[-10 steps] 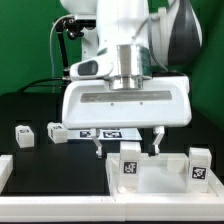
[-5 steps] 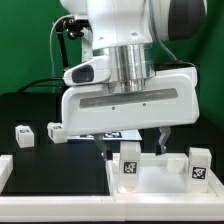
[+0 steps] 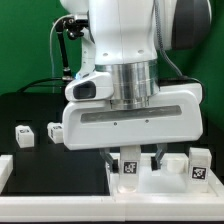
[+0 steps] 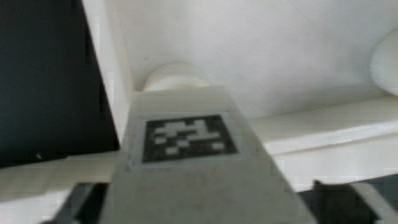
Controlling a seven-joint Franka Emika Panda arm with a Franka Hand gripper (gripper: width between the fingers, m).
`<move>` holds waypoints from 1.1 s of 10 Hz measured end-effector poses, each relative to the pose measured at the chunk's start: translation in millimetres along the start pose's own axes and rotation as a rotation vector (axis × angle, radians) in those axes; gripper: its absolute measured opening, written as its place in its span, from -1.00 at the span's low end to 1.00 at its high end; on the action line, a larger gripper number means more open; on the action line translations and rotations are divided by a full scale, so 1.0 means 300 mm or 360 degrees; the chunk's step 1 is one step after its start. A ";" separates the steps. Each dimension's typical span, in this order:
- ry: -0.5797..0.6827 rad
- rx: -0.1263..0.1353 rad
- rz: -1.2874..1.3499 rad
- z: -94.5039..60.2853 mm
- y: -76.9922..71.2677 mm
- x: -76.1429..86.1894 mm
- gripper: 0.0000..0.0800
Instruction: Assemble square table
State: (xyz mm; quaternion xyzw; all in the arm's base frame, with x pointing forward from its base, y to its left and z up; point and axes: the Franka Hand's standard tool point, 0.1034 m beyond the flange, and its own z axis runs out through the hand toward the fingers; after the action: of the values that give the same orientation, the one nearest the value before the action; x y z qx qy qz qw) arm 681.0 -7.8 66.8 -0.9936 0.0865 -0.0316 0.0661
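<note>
square table leg block (image 3: 130, 167) stands on the slab (image 3: 165, 186), gripper (image 3: 131, 161) straddling it, not gripping yet; second leg block (image 3: 200, 166) at 3 o'clock.

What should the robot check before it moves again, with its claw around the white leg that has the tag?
1. Gripper straddles the tagged leg: ok.
2. Leg centred in the wrist view: ok.
3. Fingers pressing on the leg: not yet.
4. Leg standing upright: ok.
5. Neighbouring leg apart from the fingers: ok.
6. Square table lying flat: ok.
</note>
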 end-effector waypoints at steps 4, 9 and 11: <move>0.0004 -0.0021 0.0469 0.000 0.031 0.002 -0.27; 0.0029 -0.0049 0.1547 0.013 0.046 -0.014 -0.27; 0.0022 -0.0008 0.2019 0.015 0.061 -0.021 -0.26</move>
State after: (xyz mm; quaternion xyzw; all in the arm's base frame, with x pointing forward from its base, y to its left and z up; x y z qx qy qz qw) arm 672.2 -24.0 59.5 -0.7489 0.6590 0.0074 0.0689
